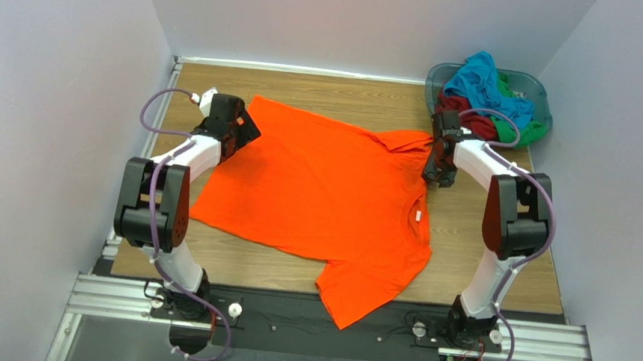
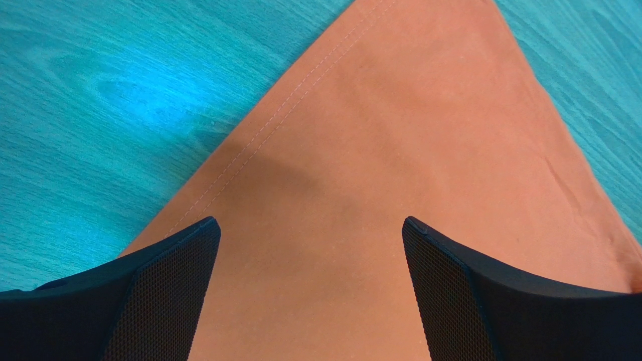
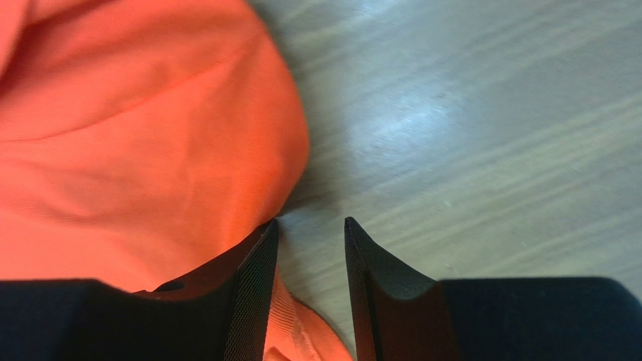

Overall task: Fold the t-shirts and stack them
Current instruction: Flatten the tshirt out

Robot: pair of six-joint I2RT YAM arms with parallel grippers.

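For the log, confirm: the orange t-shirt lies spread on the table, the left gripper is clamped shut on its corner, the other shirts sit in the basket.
One error: the left gripper is not clamped shut. The left wrist view shows its jaws wide open over the corner of the orange t-shirt. The table and basket parts stand.

Your right wrist view cuts the orange t-shirt (image 3: 136,150) off at left and bottom, but you can tell that the right gripper (image 3: 310,226) has no cloth pinched between its jaws.
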